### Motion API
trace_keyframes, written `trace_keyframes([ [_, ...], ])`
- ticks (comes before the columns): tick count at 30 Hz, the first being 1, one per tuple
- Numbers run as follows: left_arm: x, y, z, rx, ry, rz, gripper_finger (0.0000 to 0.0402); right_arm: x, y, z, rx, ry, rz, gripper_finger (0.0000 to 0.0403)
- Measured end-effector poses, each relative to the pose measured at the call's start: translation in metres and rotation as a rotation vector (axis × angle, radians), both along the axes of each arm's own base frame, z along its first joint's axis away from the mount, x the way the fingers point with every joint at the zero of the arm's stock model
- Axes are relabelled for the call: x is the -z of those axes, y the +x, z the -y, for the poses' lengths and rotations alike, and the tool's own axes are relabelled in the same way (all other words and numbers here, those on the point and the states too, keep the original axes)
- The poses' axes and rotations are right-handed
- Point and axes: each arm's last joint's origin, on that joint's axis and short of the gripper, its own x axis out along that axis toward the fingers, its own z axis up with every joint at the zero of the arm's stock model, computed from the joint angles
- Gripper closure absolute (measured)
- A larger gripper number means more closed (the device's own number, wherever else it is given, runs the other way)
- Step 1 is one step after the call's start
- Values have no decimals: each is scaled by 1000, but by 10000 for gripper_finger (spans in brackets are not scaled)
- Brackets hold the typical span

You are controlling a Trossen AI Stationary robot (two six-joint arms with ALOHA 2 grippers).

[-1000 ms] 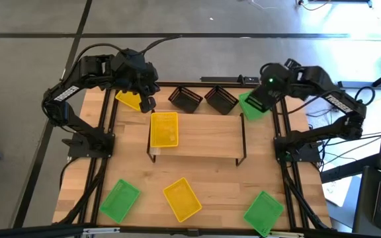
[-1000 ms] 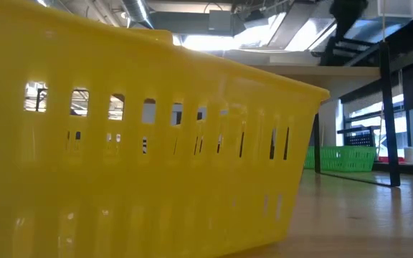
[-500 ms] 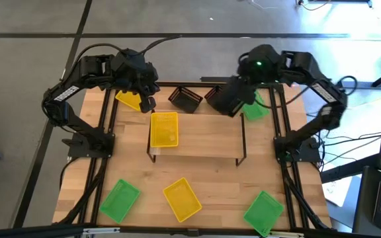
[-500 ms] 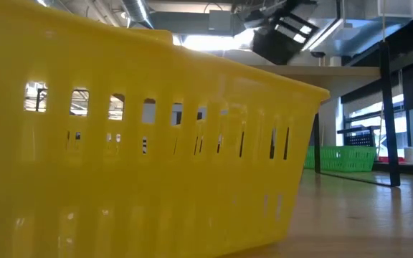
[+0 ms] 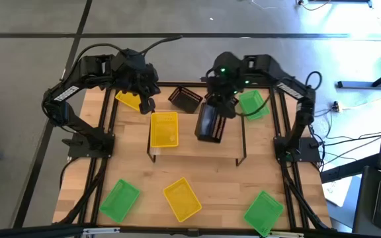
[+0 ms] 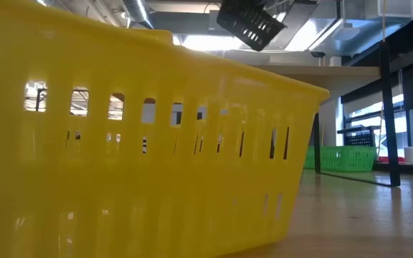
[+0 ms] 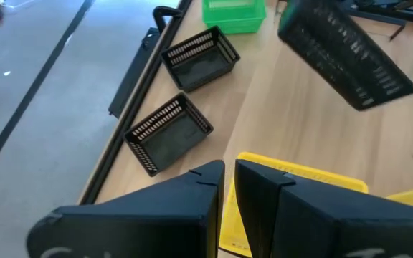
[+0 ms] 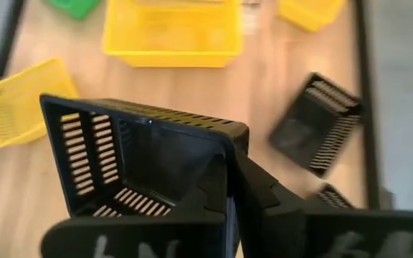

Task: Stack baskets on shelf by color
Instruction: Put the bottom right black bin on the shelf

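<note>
From above, the right hand grips a black basket by its rim, tilted above the shelf beside the yellow basket. The left wrist view shows the left hand nearly closed, empty.

Bright, even light; right-wrist blur

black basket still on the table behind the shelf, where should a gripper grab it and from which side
Take the black basket by one long rim wall, coming straight down from above. It sits upright and open-topped, so a finger can slip inside the wall. Its slotted walls are thin, suiting a pinch. The right gripper holds another black basket that way.
</note>
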Motion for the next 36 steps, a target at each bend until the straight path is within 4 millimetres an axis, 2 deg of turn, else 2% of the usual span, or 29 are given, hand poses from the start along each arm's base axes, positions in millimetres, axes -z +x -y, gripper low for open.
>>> trace_keyframes([
  [10, 0, 0, 0, 16, -4, 0, 374, 36, 40, -6, -70, 75, -68, 403],
  [15, 0, 0, 0, 29, 8, -9, 374, 47, 52, -6, -74, 76, -78, 403],
  [27, 0, 0, 0, 32, 11, -12, 374, 61, 66, -2, -72, 72, -85, 400],
  [36, 1, 1, 7, 59, 9, -22, 374, 60, 70, -1, -52, 74, -52, 351],
])
